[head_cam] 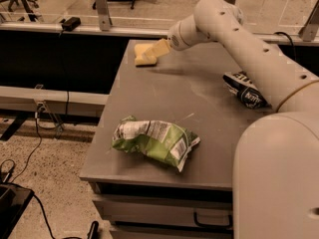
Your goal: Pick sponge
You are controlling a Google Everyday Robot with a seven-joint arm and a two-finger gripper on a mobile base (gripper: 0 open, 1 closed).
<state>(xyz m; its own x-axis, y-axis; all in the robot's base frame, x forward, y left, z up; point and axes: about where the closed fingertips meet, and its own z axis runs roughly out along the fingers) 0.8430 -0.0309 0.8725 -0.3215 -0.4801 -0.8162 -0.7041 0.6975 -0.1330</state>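
Seen from the one camera view, looking down across a grey table (164,91) from its near side. At the far left corner of the tabletop, the sponge (142,59): pale yellow, lying flat, close to the left edge and the back edge. Coming at it from the right, the gripper (156,51), pale yellow as well, slanted down and to the left at the end of a white arm (234,29). Gripper tip overlapping the sponge's upper right part, either touching it or just above it; impossible to tell which. Released or clenched on the sponge: also impossible to tell, with both the same colour where they meet.

Nearer the camera, well apart from the sponge, a crumpled green chip bag (154,142) lying towards the front left of the tabletop. On the right side, partly hidden behind the arm, a dark blue bag (246,89). Below the front edge, a drawer with a dark handle (212,222). On the floor to the left, black cables (30,158). On the ledge beyond the table, a small black box (71,23).
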